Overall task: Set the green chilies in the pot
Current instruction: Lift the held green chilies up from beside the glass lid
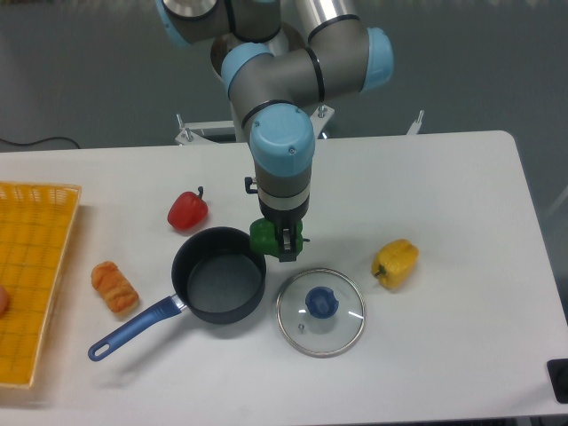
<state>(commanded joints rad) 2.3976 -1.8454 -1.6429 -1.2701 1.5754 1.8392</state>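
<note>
The green chilies [263, 237], a small glossy green toy pepper, sit between the fingers of my gripper [282, 244], which is shut on them. They hang just past the right rim of the pot [218, 275], a round dark saucepan with a long blue handle [133, 328] pointing to the lower left. The pot's inside shows nothing in it. My arm comes down from above and hides the top of the green pepper.
A glass lid with a blue knob [320, 311] lies right of the pot. A red pepper [187, 210] sits up-left of the pot, a yellow pepper [396, 264] to the right, a bread piece [114, 287] to the left. A yellow basket [31, 275] is at the left edge.
</note>
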